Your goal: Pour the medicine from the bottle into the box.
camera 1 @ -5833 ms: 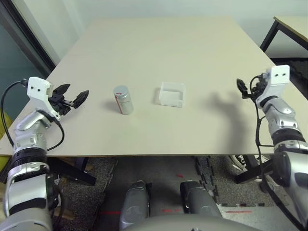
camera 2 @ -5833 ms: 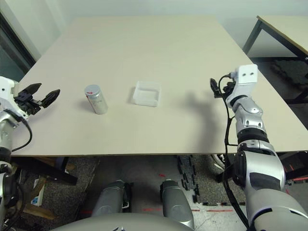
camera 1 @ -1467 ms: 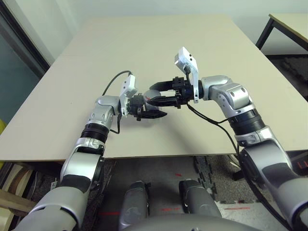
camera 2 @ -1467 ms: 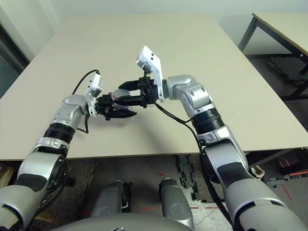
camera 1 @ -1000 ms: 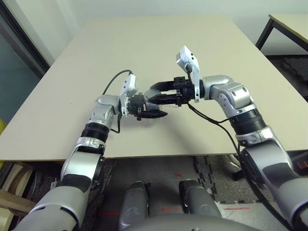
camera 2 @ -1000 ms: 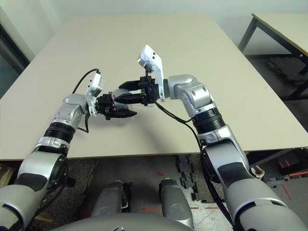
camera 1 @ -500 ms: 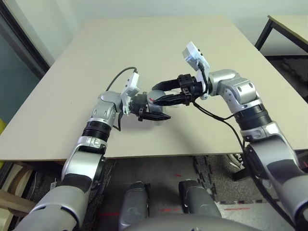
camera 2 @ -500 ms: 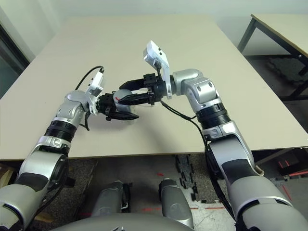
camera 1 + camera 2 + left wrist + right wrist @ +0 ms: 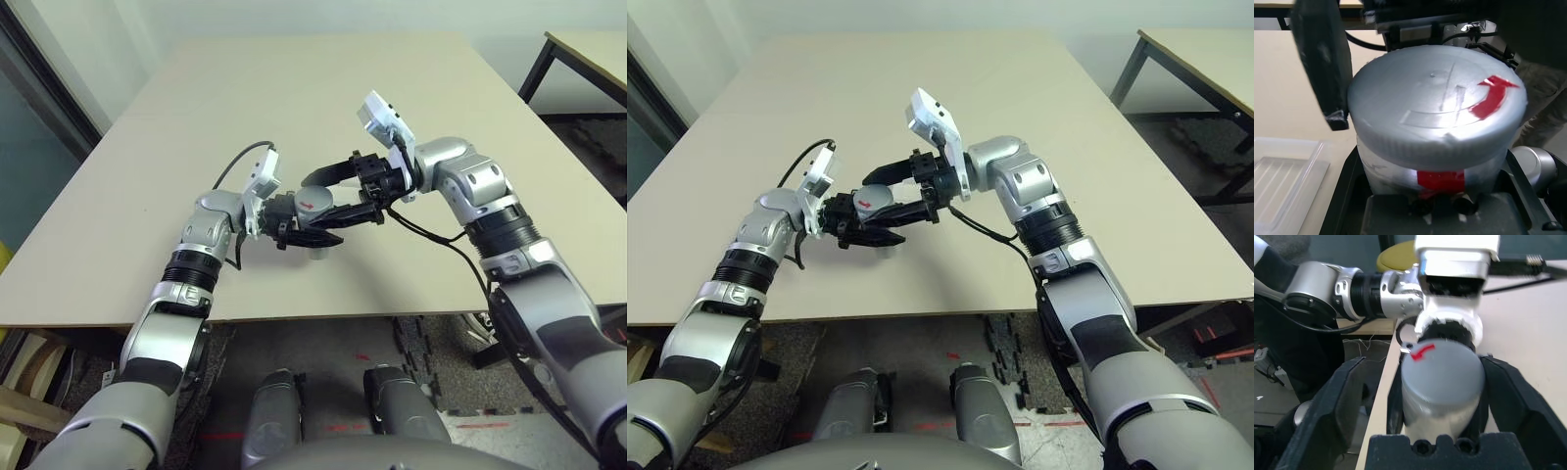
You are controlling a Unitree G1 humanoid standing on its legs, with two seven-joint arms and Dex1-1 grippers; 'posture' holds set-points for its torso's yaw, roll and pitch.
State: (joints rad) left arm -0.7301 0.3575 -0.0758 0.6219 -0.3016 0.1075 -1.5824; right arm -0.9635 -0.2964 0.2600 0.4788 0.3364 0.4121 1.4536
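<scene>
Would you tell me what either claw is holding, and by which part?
The left claw grips the bottle by its body below the cap; the right claw straddles the cap, open.

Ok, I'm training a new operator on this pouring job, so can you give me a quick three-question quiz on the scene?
1. True or false: the cap is off the bottle.
2. Which hand grips the bottle? A: left hand. B: right hand. C: neither.
3. How do the right hand's fingers stand relative to the cap?

Key:
1. False, the cap sits on the bottle.
2. A.
3. Open, one on each side of the cap.
</scene>
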